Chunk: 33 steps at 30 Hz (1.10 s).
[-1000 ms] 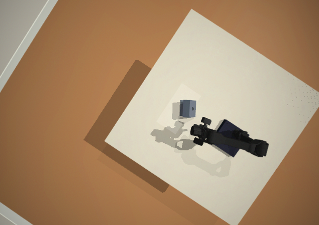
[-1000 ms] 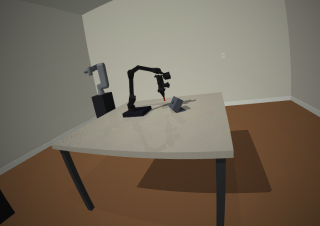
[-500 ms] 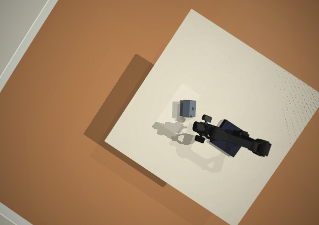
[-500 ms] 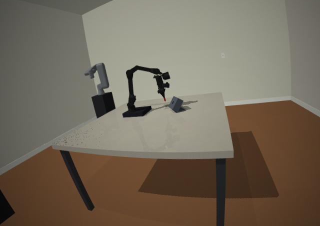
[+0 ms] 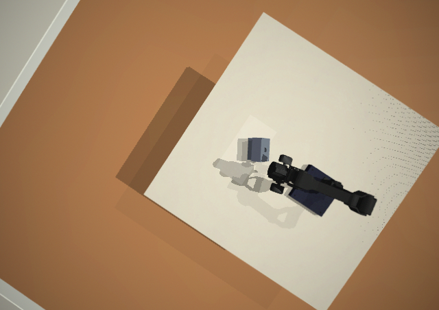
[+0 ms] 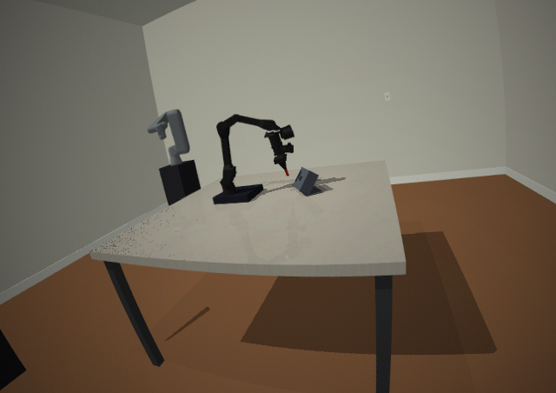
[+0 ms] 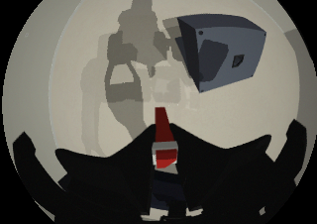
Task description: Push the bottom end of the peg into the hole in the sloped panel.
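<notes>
The arched arm point(image 6: 228, 155) points its wrist downward, fingers clamped on the red peg point(image 7: 162, 139).

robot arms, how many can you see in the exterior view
2: the black arm on the table, its end effector holding the red peg; the grey arm on a dark pedestal behind the table.

Seen from overhead, a pale cream square worktop point(image 5: 319, 104) sits turned at an angle on a brown floor point(image 5: 88, 122). A black jointed robot arm point(image 5: 319, 186) reaches from its dark navy rectangular base plate point(image 5: 311, 201) toward a small grey-blue sloped block point(image 5: 258, 149), whose face shows a small dark hole point(image 5: 265, 149). The arm's black wrist end point(image 5: 278, 172) hangs just beside the block, apart from it. Grey shadows spread across the worktop below.
</notes>
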Each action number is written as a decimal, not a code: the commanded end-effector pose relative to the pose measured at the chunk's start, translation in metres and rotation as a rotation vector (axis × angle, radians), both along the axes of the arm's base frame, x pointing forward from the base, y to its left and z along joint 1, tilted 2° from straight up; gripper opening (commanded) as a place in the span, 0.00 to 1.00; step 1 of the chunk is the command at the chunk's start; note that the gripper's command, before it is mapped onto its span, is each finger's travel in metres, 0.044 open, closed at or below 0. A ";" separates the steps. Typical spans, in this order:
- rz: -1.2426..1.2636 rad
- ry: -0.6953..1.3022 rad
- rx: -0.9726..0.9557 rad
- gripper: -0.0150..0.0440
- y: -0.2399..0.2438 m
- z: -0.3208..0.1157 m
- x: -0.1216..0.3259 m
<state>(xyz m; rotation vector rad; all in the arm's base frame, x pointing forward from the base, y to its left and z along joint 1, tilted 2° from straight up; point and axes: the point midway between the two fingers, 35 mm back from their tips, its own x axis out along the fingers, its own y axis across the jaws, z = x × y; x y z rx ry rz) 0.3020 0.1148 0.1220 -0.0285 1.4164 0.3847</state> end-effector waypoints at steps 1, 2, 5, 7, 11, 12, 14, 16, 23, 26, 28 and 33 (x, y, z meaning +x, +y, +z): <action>0.011 -0.021 0.023 0.25 -0.004 0.001 0.002; 0.012 -0.024 0.027 0.25 -0.005 0.001 0.002; 0.014 -0.035 0.038 0.25 -0.008 0.001 0.003; 0.016 -0.042 0.045 0.25 -0.010 0.001 0.003; 0.020 -0.057 0.059 0.25 -0.014 0.002 0.005; 0.020 -0.061 0.062 0.25 -0.015 0.002 0.005; 0.022 -0.069 0.069 0.25 -0.017 0.002 0.005; 0.024 -0.077 0.076 0.25 -0.019 0.002 0.006; 0.031 -0.106 0.098 0.25 -0.026 0.002 0.008; 0.034 -0.119 0.107 0.25 -0.029 0.002 0.008; 0.036 -0.128 0.113 0.25 -0.031 0.002 0.009; 0.041 -0.151 0.127 0.25 -0.036 0.003 0.010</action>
